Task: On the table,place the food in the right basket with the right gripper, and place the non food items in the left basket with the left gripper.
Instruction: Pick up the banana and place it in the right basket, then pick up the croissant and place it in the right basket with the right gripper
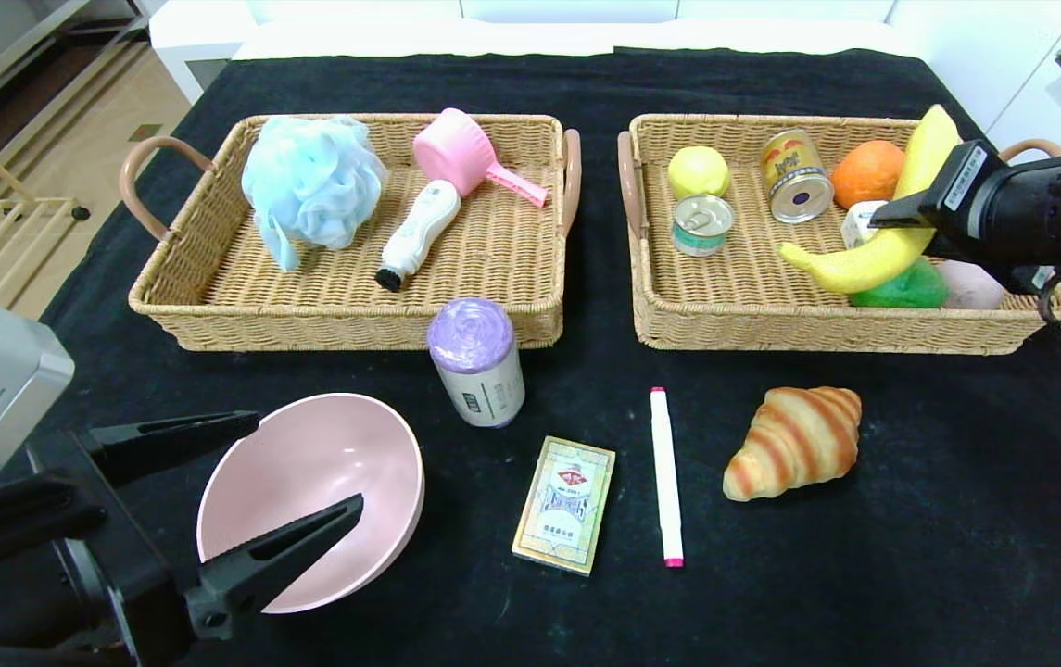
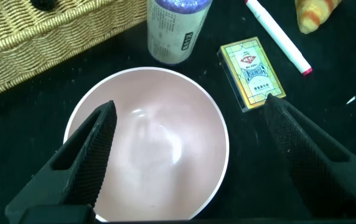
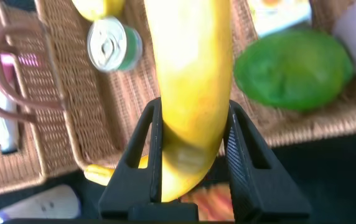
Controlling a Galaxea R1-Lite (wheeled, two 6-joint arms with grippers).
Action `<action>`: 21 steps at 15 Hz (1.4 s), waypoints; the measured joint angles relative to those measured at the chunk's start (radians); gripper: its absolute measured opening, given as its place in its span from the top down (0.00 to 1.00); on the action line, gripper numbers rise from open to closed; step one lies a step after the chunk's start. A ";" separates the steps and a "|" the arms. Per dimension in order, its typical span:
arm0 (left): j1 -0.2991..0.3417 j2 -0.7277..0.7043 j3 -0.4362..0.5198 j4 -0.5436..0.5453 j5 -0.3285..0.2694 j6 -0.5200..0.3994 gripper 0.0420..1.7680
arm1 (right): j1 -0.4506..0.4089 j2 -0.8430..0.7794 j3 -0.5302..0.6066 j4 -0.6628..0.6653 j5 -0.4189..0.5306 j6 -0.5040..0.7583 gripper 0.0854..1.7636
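Observation:
My right gripper is shut on a yellow banana and holds it just over the right wicker basket. The wrist view shows both fingers pressed against the banana. My left gripper hangs wide open over the pink bowl at the front left, one finger above the bowl and the other outside its rim. On the cloth lie a purple roll, a card box, a white marker and a croissant.
The left basket holds a blue bath puff, a pink scoop and a white handheld device. In the right basket lie a lemon, two cans, an orange and a green fruit.

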 joint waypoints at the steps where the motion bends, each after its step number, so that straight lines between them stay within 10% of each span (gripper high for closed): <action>1: 0.000 -0.001 0.000 0.000 0.000 0.001 0.03 | -0.002 0.012 -0.002 -0.028 0.000 -0.001 0.66; 14: 0.000 -0.009 -0.006 -0.002 0.001 0.014 0.03 | -0.017 0.103 -0.008 -0.200 -0.001 -0.002 0.66; 21: -0.001 -0.011 -0.006 -0.001 0.000 0.017 0.03 | -0.014 0.100 -0.002 -0.198 -0.010 -0.022 0.30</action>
